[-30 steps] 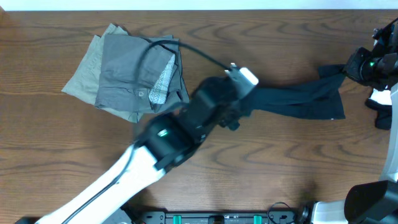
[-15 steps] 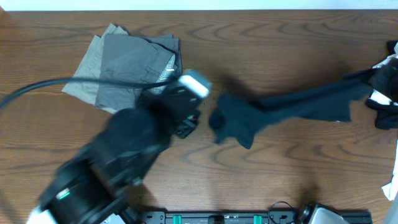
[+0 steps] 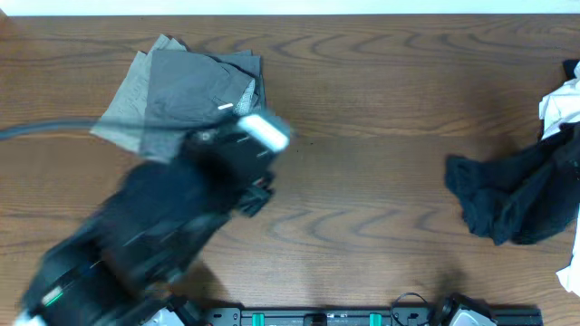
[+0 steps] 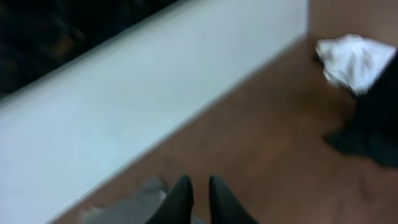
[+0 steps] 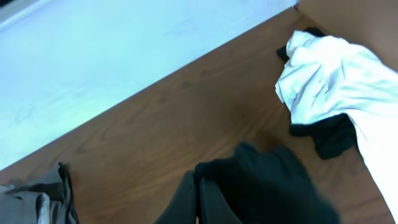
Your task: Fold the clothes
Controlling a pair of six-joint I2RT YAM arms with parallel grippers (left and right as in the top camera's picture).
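A dark navy garment (image 3: 512, 195) hangs from my right gripper at the table's right side. It also shows in the right wrist view (image 5: 273, 186), where my right gripper (image 5: 198, 179) is shut on its edge. The right gripper is out of the overhead view. My left gripper (image 4: 199, 182) is empty, its jaws a narrow gap apart, above the edge of the folded grey clothes (image 4: 124, 205). In the overhead view the left arm (image 3: 181, 217) is a blur at the lower left, beside the grey stack (image 3: 186, 95).
A crumpled white cloth (image 3: 557, 104) lies at the far right edge, also in the wrist views (image 5: 329, 81) (image 4: 351, 59). A small black piece (image 5: 333, 137) lies under it. A pale wall runs along the table's far edge (image 3: 290, 7).
The left arm let go of the dark garment and pulled back to the lower left. The garment, stretched across the middle before, was lifted to the right and now hangs from my right gripper.
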